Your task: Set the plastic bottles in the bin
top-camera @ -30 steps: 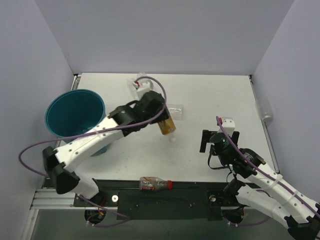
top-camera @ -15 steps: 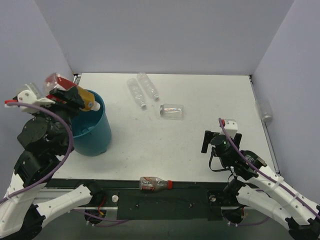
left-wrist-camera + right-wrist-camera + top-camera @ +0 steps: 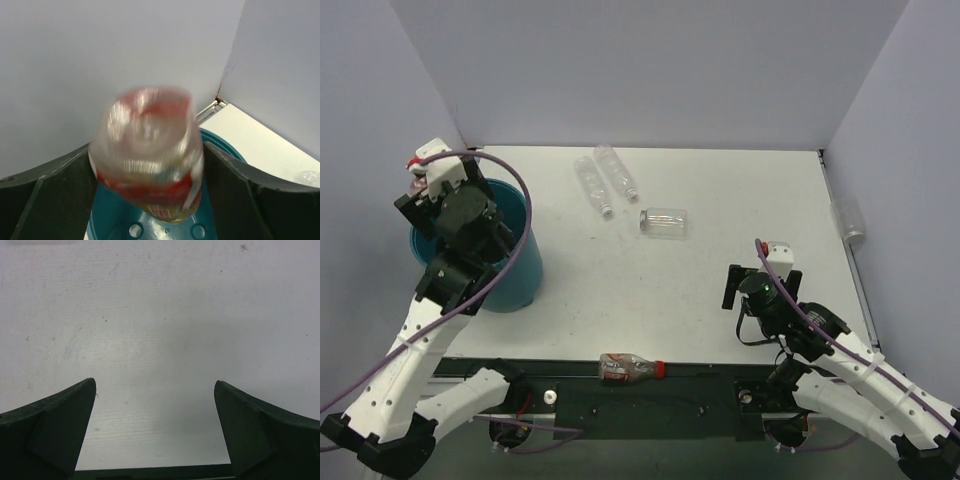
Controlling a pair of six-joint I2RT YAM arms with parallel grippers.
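Bottle (image 3: 147, 145) with red label, blurry, sits inside the left gripper (image 3: 148, 152) over the bin (image 3: 516, 280), nine o'clock, at the table (image 3: 740, 190) edge; cannot tell if held. Right gripper (image 3: 154, 384) is wide, four o'clock, with room all around.

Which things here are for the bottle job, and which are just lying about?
For the job:
- the teal bin
- the blurry red-label bottle above it
- the back-left clear bottle
- the back-right clear bottle
- the stubby clear bottle
- the crushed bottle at the near edge

Just there:
- the white table
- a clear thing past its right edge, too small to tell what
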